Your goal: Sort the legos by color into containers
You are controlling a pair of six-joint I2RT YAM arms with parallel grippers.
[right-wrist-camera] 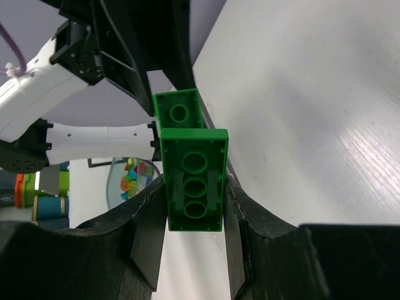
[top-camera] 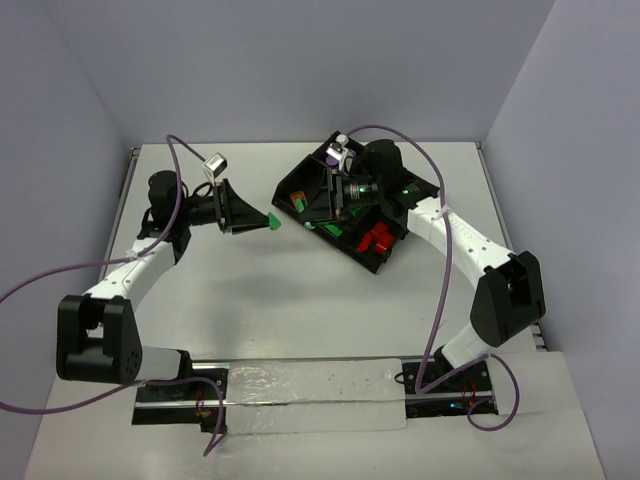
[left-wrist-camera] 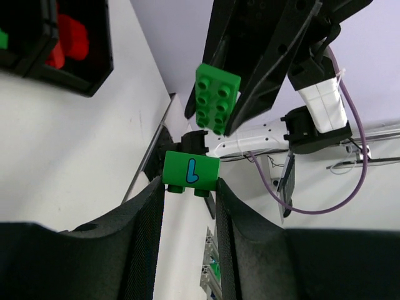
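My left claw [left-wrist-camera: 190, 182] is pressed onto a small green lego with a blue mark [left-wrist-camera: 190, 170]. It pinches this one by its two ends and holds it off the white table [top-camera: 300, 320]. In the top view this lego is at about 9 o'clock from the black tray [top-camera: 350, 253], near the tray's left corner and not over any compartment.

My right claw [right-wrist-camera: 195, 181] is also closed on a piece, a plain green lego [right-wrist-camera: 194, 187]. The two pads grip its long sides, and its hollow underside faces my wrist camera.

The two claws point at each other. In the left wrist view the plain green lego is at 1 o'clock from the marked one, and a gap shows between them. In the right wrist view the marked one is at 12 o'clock, directly behind the plain one, and there I cannot tell if they touch.

Red legos [top-camera: 377, 240] lie in the tray compartment at 5 o'clock.
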